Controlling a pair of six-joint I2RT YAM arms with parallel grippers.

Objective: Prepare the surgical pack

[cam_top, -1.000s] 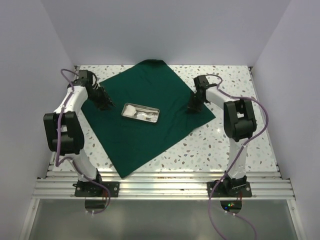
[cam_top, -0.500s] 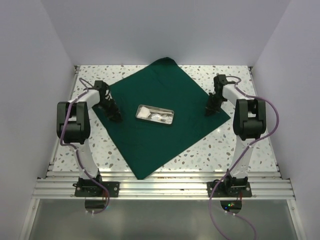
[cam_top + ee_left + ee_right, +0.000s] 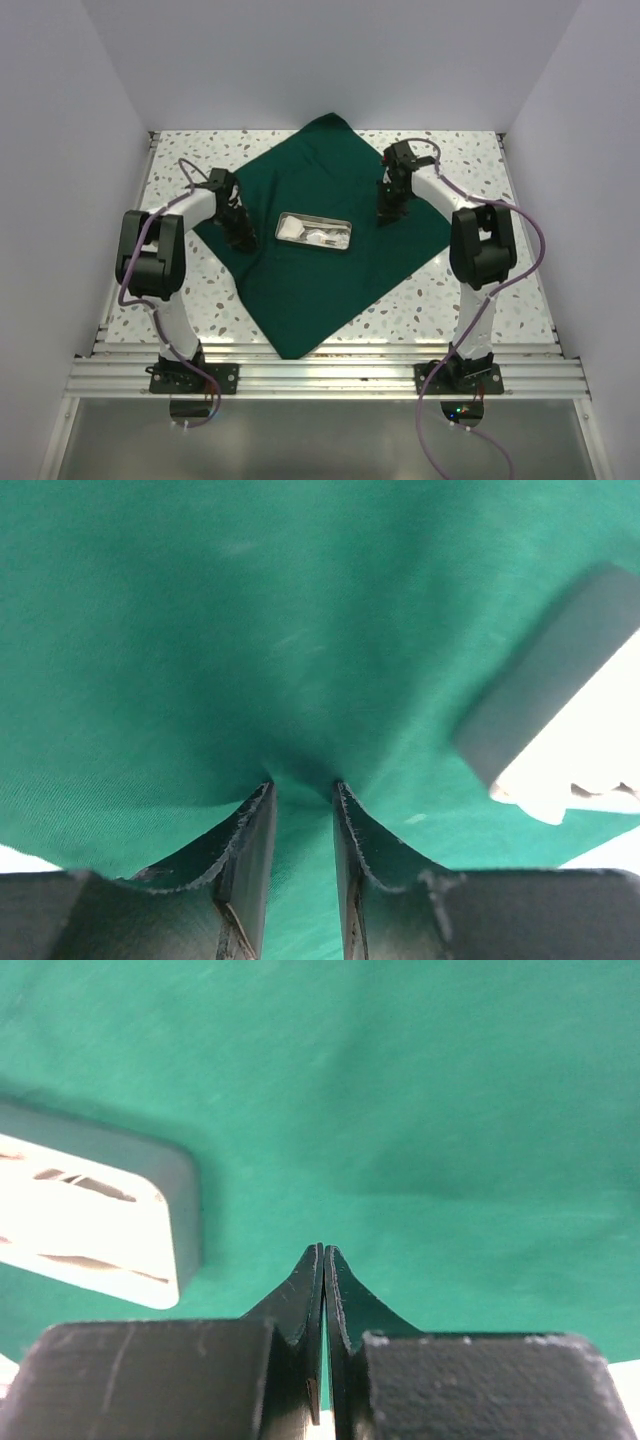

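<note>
Currently: main risk is the tray (image 3: 345, 233) and its white contents. It sits mid-cloth between both arms, so any uneven lift or drag would likely slide or tip it. The right pinch looks shallow and may slip.

The surgical pack (image 3: 310, 290) lies spread as a diamond on the tabletop (image 3: 400, 310), corners at 12, 3, 6 and 9 o'clock.

Left claw (image 3: 241, 236) is at the tray's 9 o'clock, part open beside a raised fold of cloth.

Right claw (image 3: 386, 213) is at its 2 o'clock, jaws closed to a slit, empty above the cloth.
</note>
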